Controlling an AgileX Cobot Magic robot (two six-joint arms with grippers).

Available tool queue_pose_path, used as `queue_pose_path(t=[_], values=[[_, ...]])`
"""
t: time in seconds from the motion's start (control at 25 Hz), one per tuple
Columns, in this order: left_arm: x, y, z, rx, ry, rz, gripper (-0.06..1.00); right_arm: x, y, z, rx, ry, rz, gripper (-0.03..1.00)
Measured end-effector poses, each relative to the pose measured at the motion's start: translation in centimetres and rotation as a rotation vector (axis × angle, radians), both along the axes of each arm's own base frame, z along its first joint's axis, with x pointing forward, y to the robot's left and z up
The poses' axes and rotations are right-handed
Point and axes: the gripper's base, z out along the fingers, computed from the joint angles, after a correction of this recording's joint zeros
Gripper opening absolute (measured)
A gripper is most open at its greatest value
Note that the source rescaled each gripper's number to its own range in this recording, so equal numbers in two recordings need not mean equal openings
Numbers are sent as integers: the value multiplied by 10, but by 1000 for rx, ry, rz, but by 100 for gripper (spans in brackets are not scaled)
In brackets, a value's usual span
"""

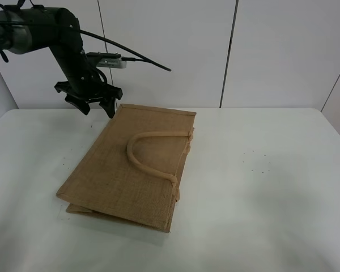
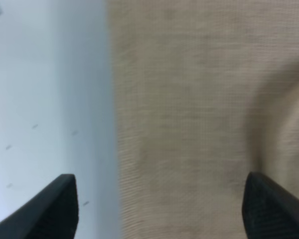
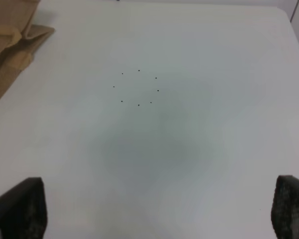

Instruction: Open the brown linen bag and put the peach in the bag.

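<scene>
bag: brown linen bag (image 1: 133, 164) lay flat on the white tabletop (image 1: 272, 187)
left gripper (image 1: 96, 105): spread wide, hovered over bag's far corner
right gripper (image 3: 159, 209): spread, over bare tabletop
peach: couldn't spot it

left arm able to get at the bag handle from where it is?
Probably yes. The left end effector hovers open over the brown linen bag's far corner; the handle lies exposed on top, nothing between.

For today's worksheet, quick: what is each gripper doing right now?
Left gripper: open, empty, above the bag.
Right gripper: open, empty, over the table.
</scene>
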Motion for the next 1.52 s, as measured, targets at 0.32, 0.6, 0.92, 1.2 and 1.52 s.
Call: queue_pose_path(t=[0.32, 0.6, 0.92, 1.2, 1.52], values=[[5, 81, -1, 23, 72, 179, 100, 0, 0, 0, 0, 0, 0, 100], [1, 83, -1, -49, 123, 203, 100, 0, 0, 0, 0, 0, 0, 100], [-45, 84, 34, -61, 110, 207, 100, 0, 0, 0, 0, 0, 0, 100], [-146, 88, 58, -53, 128, 186, 97, 0, 0, 0, 0, 0, 0, 100], [-272, 95, 57, -28, 59, 171, 96, 0, 0, 0, 0, 0, 0, 100]])
